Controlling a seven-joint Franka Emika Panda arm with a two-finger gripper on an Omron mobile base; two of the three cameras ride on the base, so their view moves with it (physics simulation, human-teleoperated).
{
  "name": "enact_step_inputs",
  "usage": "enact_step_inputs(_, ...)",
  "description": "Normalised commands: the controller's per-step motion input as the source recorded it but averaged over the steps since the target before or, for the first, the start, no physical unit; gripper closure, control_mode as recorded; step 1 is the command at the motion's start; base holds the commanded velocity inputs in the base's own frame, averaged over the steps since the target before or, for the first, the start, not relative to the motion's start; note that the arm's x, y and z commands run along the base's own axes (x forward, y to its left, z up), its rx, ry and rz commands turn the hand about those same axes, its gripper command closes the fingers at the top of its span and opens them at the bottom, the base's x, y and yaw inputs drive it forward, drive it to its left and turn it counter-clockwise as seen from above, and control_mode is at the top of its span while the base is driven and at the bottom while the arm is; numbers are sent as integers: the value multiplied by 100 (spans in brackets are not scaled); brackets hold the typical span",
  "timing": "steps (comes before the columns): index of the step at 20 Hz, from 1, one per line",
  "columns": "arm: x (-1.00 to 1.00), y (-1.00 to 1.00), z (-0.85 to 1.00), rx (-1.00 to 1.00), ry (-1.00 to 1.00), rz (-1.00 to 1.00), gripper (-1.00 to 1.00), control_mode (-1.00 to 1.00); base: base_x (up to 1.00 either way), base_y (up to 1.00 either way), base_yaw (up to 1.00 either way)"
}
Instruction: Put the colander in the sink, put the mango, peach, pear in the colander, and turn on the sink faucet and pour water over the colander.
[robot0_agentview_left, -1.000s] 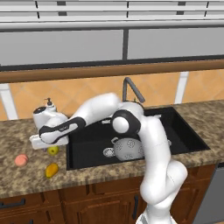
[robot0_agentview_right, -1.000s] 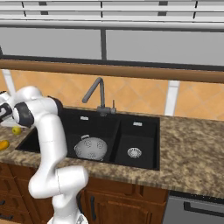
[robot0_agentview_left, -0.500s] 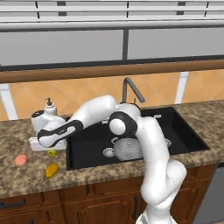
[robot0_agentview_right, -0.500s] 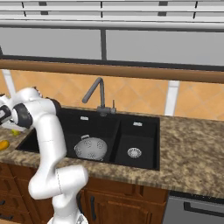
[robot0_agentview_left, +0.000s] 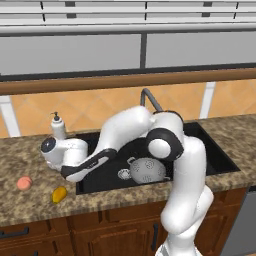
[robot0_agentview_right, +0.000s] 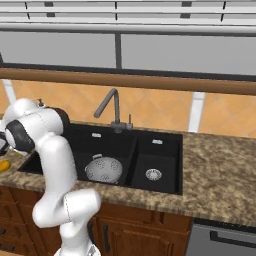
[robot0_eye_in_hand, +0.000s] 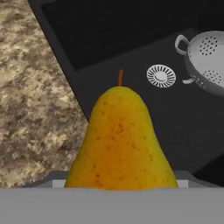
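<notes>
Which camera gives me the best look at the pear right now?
The hand view: the pear sits close up, stem visible, above the sink edge. In the left base view the arm's hand covers it; in the right base view I cannot make it out.

Colander (robot0_agentview_left: 148, 170) sits in the sink (robot0_agentview_left: 220, 159), large basin, just beside the round drain (robot0_eye_in_hand: 161, 75). Faucet (robot0_agentview_right: 111, 106) stands behind the basins, soap bottle (robot0_agentview_left: 58, 126) on the table (robot0_agentview_left: 20, 160) left of the sink. Peach (robot0_agentview_left: 23, 183) and mango (robot0_agentview_left: 59, 194) lie on the table left of the sink, mango nearer the front edge. Pear (robot0_eye_in_hand: 120, 142) hangs over the sink's left rim, close to the hand camera.
</notes>
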Motion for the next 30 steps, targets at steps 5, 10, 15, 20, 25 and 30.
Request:
enact_step_inputs(5,-6,-100,88,13,5,-5,100,-100,0,0,0)
enact_step_inputs(10,1,-98,66,3,31,1,100,-100,0,0,0)
enact_step_inputs(15,4,-76,0,-25,43,9,100,-100,0,0,0)
enact_step_inputs(20,7,-72,0,-30,35,9,100,-100,0,0,0)
enact_step_inputs(25,24,-61,-13,-29,33,5,100,-100,0,0,0)
enact_step_inputs(30,10,-32,-49,-26,0,2,100,-100,0,0,0)
